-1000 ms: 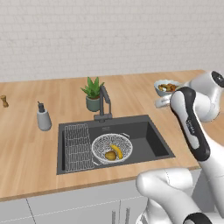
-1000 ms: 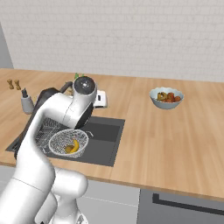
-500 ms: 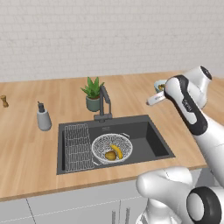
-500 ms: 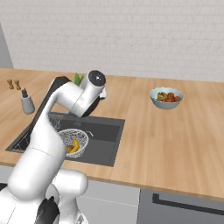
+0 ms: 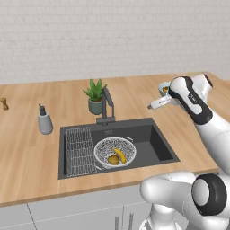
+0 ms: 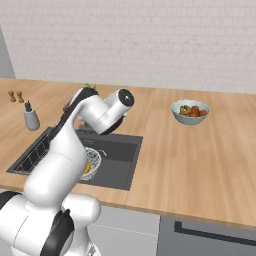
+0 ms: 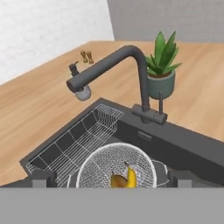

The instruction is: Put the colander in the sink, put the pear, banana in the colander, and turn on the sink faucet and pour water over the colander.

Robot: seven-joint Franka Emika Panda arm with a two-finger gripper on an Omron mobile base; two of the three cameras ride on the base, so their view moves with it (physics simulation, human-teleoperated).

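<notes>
Gripper [image 7: 112, 180] is up over the sink [image 5: 152, 146] with its two tips set wide and nothing between them. Just past them sits the colander [image 7: 117, 168] in the basin with the banana [image 7: 131, 176] and pear [image 7: 117, 180] inside, next to the wire rack [image 7: 74, 144]. Faucet [image 7: 116, 74] stands at the far edge, spout reaching out over the basin, potted plant [image 7: 161, 70] right behind it.

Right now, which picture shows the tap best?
The hand view: the sink faucet shows whole, with neck, spout and lever. The left base view shows it small; in the right base view the arm mostly hides it.
</notes>
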